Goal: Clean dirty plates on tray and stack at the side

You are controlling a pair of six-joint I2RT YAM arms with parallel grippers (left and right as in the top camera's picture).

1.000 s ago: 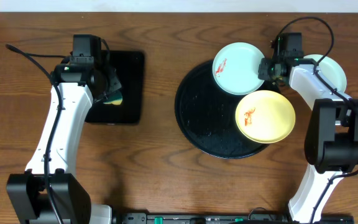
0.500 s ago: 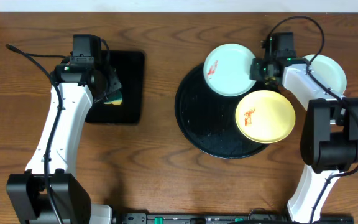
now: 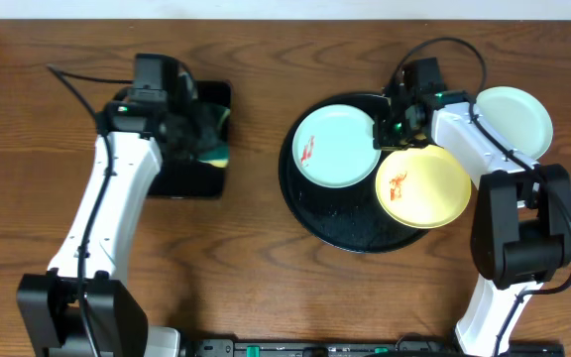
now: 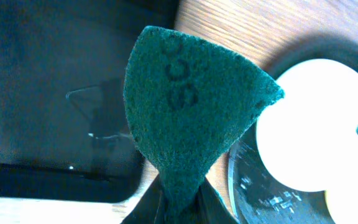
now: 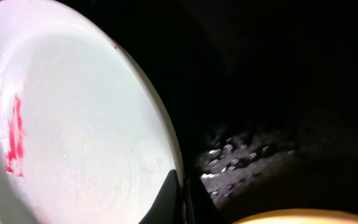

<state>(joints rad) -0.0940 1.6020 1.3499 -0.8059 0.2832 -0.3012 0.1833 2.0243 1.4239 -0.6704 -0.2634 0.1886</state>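
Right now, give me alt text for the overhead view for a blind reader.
The right claw grips the rim of a red-smeared mint plate on the round tray, beside a smeared yellow plate. The left claw holds a green sponge by a rectangular tray; a third plate sits off-tray at right.

Shows brown, matt wood grain across the table (image 3: pixel 256 268). Gleams glossy black on the round tray (image 5: pixel 260 143), flecked with wet-looking specks. Looks smooth, glazed and shiny on the mint plate (image 5: pixel 79 124) and yellow plate (image 3: pixel 424 185). Looks coarse, fibrous, matt on the green scouring pad (image 4: pixel 191 112). Reflects darkly off the smooth rectangular tray (image 4: pixel 36 93).
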